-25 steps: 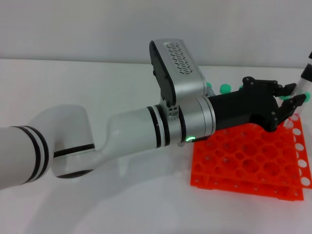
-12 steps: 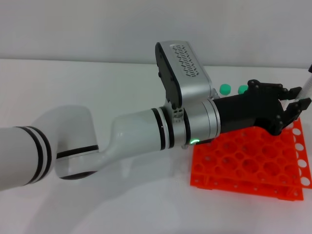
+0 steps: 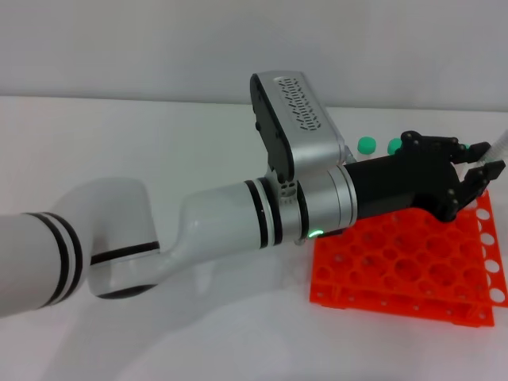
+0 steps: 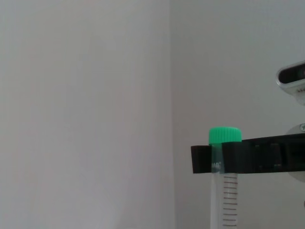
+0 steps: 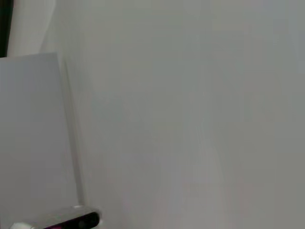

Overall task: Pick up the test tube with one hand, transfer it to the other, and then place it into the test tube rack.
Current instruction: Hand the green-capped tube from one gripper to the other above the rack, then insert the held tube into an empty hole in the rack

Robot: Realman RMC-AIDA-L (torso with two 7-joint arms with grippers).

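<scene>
Left gripper (image 3: 482, 167) is extended over the far right part of the test tube rack (image 3: 413, 270), held above it without touching. Its black fingers (image 3: 490, 171) are nearly closed on a pale test tube, which shows between their tips in the head view. Just beyond its fingertips, at the right edge of that view, the slanted tube is cut off by the frame. The left wrist view shows the test tube (image 4: 224, 181) upright, green cap up, clamped just below the cap by black fingers (image 4: 248, 157) that reach in from the side; these are taken to be the right gripper (image 4: 217, 158). Two green caps (image 3: 379, 144) show behind the left gripper's wrist, beyond the rack's far edge
</scene>
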